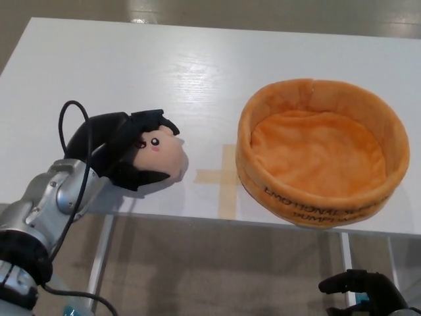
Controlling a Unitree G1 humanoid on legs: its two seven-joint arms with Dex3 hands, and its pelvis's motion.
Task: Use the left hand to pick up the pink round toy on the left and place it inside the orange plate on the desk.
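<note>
One hand does the work: the left hand [125, 148] has its fingers wrapped round the pink round toy [163, 156], near the desk's [131, 59] left edge; the grasp looks made; next comes a lift and carry right into the orange plate [322, 153]; the right hand [358, 291] hangs low, its fingers unreadable.

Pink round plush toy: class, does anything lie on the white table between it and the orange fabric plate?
Nothing visible blocks the way. Between the pink round plush toy, held by the left robot hand, and the orange fabric plate lies only flat tan tape cross on the white table.
</note>
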